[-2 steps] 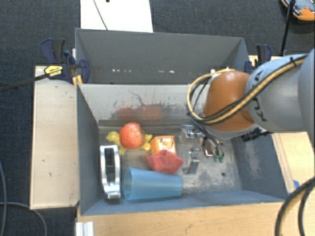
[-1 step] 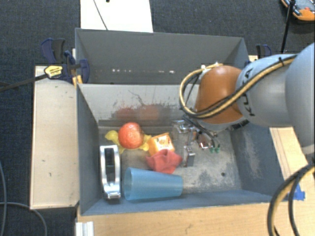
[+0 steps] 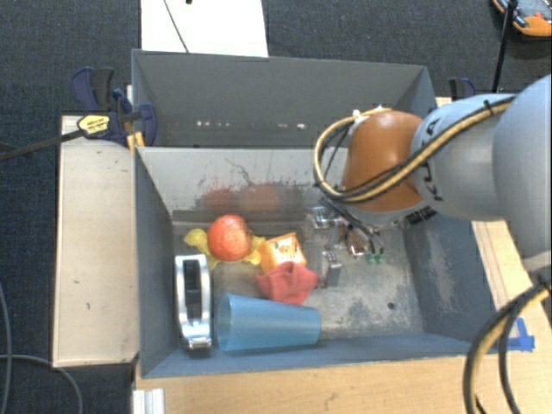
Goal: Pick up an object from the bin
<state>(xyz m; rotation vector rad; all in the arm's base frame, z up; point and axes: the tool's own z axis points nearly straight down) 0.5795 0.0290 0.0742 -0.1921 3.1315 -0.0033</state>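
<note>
My gripper (image 3: 335,257) hangs low over the bin's middle, just right of a small orange box (image 3: 283,250) and a crumpled red piece (image 3: 289,284). Neither is visibly between its fingers. A blue cup (image 3: 264,322) lies on its side along the front wall, below and left of the gripper. A red apple-like ball (image 3: 228,236) rests further left on a yellow thing (image 3: 197,239).
A silver and white tape-dispenser-like tool (image 3: 193,302) lies against the left wall beside the cup. The arm, with its orange cover and looped cables, comes in from the right over the bin's right half. Bare bin floor shows to the right of the gripper.
</note>
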